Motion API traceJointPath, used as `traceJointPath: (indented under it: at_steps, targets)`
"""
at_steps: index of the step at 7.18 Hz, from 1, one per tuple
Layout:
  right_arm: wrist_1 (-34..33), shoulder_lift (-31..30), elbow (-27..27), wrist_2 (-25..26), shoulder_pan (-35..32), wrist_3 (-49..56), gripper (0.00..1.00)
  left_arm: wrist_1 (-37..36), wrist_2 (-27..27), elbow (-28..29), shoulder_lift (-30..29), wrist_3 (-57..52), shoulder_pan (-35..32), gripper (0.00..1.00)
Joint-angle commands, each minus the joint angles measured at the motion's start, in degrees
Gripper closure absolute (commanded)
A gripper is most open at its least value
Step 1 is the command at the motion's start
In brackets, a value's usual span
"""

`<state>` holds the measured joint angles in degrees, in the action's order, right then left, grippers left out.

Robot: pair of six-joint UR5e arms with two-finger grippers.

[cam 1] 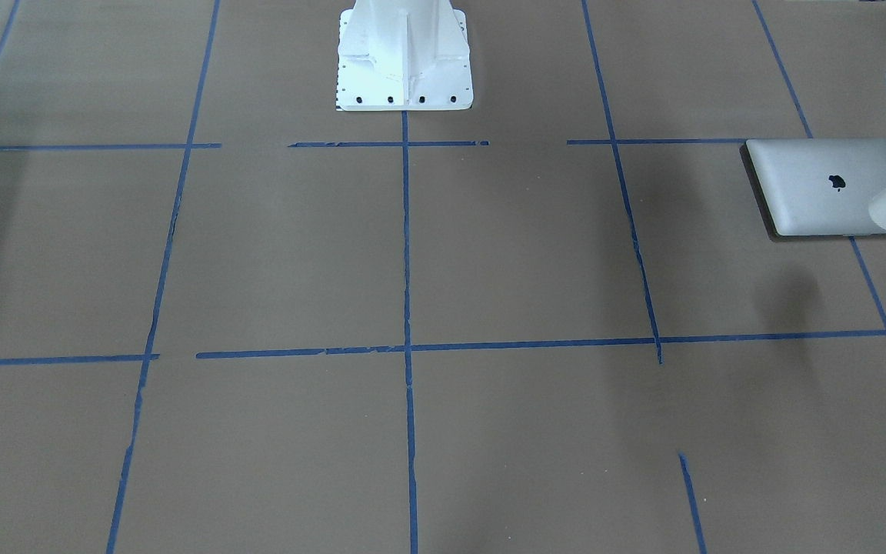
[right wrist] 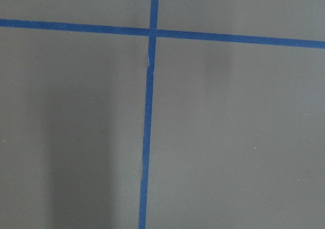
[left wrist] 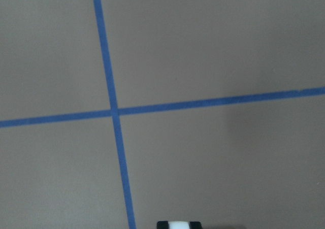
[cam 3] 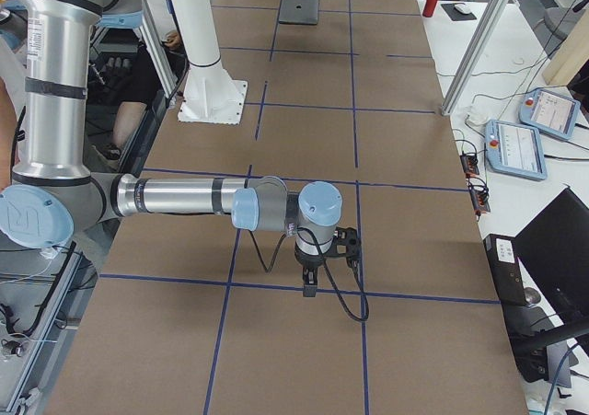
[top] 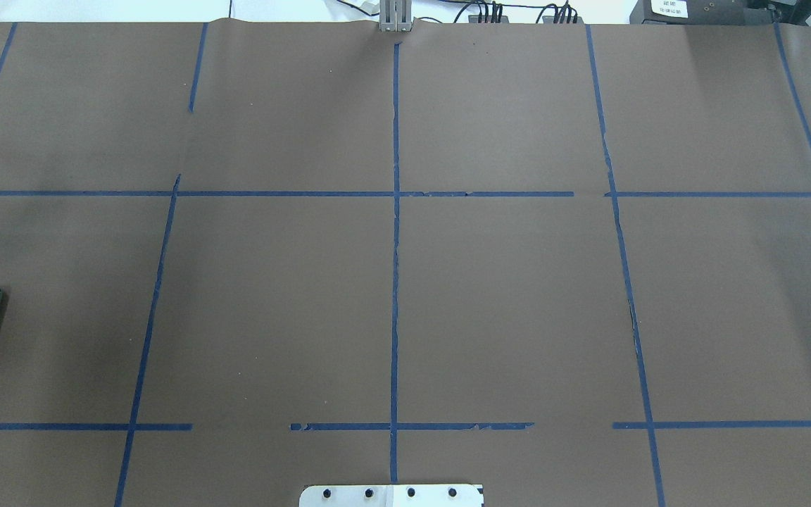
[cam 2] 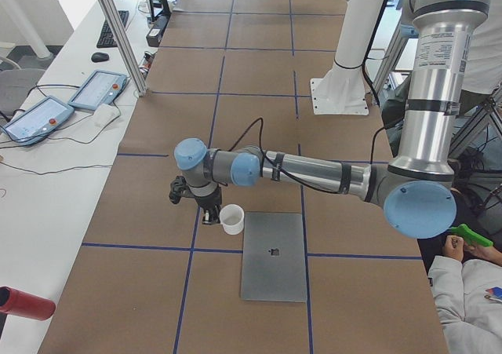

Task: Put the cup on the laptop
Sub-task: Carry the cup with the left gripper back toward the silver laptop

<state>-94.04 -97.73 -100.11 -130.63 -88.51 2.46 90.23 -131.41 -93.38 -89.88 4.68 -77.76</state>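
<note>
Brown taped table (cam 2: 259, 95), cup (cam 2: 231, 219) beside left claw (cam 2: 212, 218) at laptop (cam 2: 274, 268) corner, cannot tell its grip

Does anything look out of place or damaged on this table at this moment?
Only small things. The blue tape grid has gaps and ragged edges in places. The cup is at the laptop corner beside the left gripper, not over its middle. Nothing is spilled.
</note>
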Motion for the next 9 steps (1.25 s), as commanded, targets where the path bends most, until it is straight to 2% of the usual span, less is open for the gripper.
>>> traceJointPath:
  at_steps: [1, 4, 9]
  targets:
    - [0.0, 0.0, 0.0, 0.02, 0.0, 0.0, 0.0, 8.63, -0.07, 0.04, 8.04, 2.32, 0.07, 1.0]
    - [0.0, 0.0, 0.0, -0.06, 0.0, 0.0, 0.0, 18.73, 0.37, 1.18, 12.27, 11.01, 1.99, 1.0]
    - [0.0, 0.0, 0.0, 0.02, 0.0, 0.0, 0.0, 21.11, -0.16, 3.54, 12.28, 12.72, 6.91, 1.0]
